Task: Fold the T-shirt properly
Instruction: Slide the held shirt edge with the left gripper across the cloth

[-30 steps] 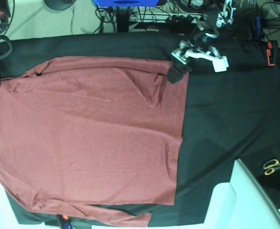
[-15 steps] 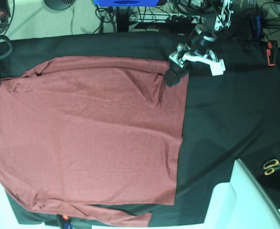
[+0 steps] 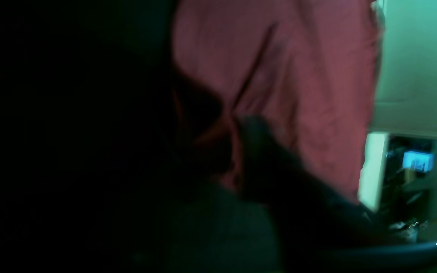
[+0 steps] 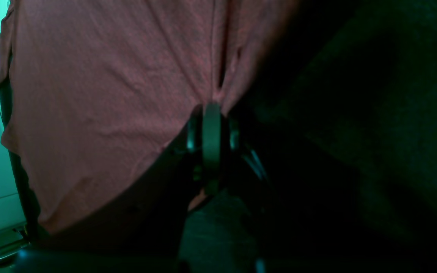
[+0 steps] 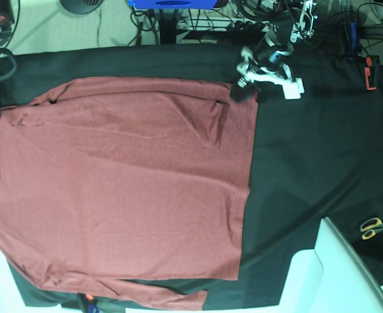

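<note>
One desk (image 5: 321, 150) under black cloth carried everything. The T-shirt (image 5: 119, 189) lay spread flat across its left and middle, brick red, with small creases along the far edge. The left arm's jaws (image 5: 239, 93) stood at the shirt's far right corner; in the dark, blurred wrist view I could not tell whether they were clenched. The right arm's jaws (image 4: 211, 113) were clenched on a pinch of shirt at its edge. Yellow-handled scissors (image 5: 376, 227) lay near the right.
</note>
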Available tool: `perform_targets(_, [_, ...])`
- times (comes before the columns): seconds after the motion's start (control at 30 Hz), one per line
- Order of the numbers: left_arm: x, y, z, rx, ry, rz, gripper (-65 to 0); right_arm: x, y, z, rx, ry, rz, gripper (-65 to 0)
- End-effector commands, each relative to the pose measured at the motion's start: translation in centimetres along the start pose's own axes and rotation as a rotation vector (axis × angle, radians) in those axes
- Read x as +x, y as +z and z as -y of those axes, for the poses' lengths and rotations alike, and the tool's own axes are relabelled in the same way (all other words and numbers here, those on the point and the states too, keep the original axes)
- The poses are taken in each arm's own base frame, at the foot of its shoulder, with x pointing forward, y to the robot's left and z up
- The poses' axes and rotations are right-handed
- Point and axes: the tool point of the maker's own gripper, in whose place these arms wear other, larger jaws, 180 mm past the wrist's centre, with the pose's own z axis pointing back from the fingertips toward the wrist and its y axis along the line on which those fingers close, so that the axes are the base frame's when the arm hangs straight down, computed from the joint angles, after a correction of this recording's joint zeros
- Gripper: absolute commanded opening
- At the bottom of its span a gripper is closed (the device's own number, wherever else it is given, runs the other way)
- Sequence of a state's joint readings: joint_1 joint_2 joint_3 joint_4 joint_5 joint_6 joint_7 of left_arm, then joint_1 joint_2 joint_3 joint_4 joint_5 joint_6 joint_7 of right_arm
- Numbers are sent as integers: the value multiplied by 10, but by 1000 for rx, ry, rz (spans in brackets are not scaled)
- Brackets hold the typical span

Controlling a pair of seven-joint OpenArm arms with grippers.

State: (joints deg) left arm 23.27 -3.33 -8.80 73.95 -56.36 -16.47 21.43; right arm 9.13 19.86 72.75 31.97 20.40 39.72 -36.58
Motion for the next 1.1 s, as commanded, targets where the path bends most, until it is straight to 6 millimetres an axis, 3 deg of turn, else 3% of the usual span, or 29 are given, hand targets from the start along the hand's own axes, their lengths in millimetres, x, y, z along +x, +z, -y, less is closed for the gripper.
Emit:
perform_targets(0.0, [-3, 1, 2, -8, 8, -24, -650, 18, 5, 0, -4, 27, 27, -645])
perform_targets(0.3, [13, 5, 28, -71, -39, -13, -650, 13, 10, 7, -21, 34, 0, -645])
perform_targets(0.53, [9, 4, 29, -73, -39, -22, -650, 12, 10, 8, -23, 33, 0, -635])
perform_targets(0.6, [10, 4, 29, -72, -39, -21, -650, 11, 10, 8, -22, 32, -4, -576])
perform_targets(0.7, [11, 4, 28, -71, -38, -18, -650, 12, 10, 8, -20, 24, 5, -363])
perform_targets(0.8, [8, 7, 24, -60, -35, -24, -650, 13, 11, 8, -19, 21, 11, -239])
perform_targets(1.07, [7, 7, 23, -58, -32, -25, -650, 20, 16, 13, -23, -10, 47, -341])
